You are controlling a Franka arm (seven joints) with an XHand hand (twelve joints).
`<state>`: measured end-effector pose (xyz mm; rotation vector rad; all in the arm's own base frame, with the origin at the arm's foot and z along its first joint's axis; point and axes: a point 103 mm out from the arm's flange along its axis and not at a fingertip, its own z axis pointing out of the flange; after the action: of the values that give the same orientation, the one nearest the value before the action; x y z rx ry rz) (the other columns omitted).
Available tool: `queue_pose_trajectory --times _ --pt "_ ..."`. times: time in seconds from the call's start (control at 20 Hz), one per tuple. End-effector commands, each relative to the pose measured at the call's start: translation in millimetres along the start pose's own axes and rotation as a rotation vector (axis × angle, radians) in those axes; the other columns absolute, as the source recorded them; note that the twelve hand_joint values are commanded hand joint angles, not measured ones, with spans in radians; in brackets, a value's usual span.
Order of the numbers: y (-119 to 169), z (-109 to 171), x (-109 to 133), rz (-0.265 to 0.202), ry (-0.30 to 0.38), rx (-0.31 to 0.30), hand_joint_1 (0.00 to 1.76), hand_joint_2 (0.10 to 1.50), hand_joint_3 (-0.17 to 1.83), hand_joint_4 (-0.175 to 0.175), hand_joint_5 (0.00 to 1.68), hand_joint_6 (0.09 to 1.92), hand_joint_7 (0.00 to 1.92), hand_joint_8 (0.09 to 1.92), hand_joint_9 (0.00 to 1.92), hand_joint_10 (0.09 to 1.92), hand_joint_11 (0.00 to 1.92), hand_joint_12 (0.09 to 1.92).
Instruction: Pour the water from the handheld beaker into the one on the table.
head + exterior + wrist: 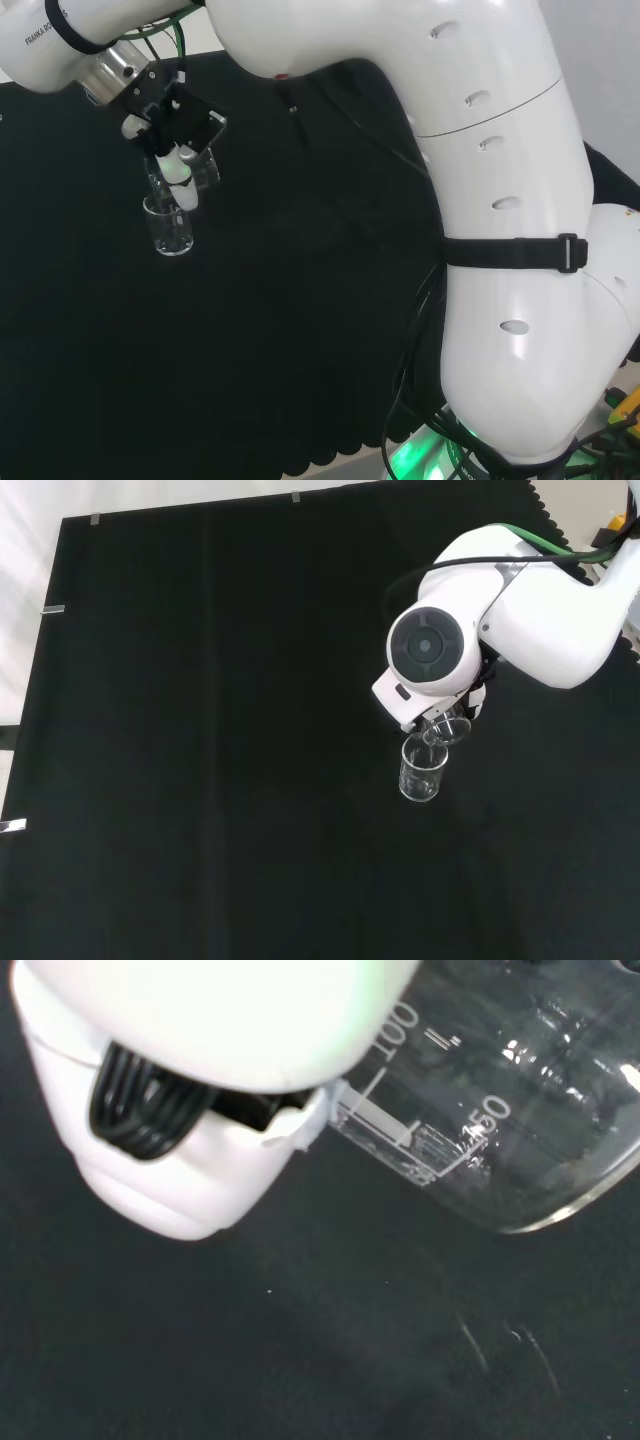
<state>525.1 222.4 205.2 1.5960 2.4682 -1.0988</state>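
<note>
Overhead, the hand (172,118) had its fingers curled round a clear handheld beaker (205,160), which was tilted above a second beaker (170,225) standing upright on the black cloth (300,330). From the front camera, the held beaker (450,727) sat just beneath the arm's round grey cap (428,647), its mouth touching or just over the rim of the standing beaker (422,770). Close up, a white finger (170,1160) lay against the tilted glass wall (500,1110); whether water was flowing could not be told

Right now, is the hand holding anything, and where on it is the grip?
Yes. The hand holds a clear glass beaker, its fingers curled round the side wall. The beaker is tilted above the beaker on the cloth.
</note>
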Motion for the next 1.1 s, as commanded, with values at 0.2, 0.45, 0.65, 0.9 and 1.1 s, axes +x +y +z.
queue_pose_trajectory --times 0.2,0.45,0.65,0.9,1.1 --pt "0.4 -0.1 0.2 -0.010 -0.006 -0.001 1.33 0.51 0.86 -0.175 1.34 0.60 1.41 0.56 1.67 0.48 1.30 0.67" --pt "0.2 -0.9 -0.8 0.000 -0.004 -0.007 1.33 0.51 0.86 -0.175 1.34 0.60 1.41 0.56 1.67 0.48 1.30 0.67" --pt "-0.1 -1.4 -2.2 0.028 -0.001 0.006 1.33 0.51 0.86 -0.175 1.34 0.60 1.41 0.56 1.67 0.48 1.30 0.67" --pt "-0.5 -1.8 -3.5 0.032 -0.005 0.011 1.33 0.51 0.86 -0.175 1.34 0.60 1.41 0.56 1.67 0.48 1.30 0.67" --pt "-2.8 1.2 -12.8 0.027 0.027 -0.007 1.33 0.51 0.86 -0.175 1.34 0.60 1.41 0.56 1.67 0.48 1.30 0.67"
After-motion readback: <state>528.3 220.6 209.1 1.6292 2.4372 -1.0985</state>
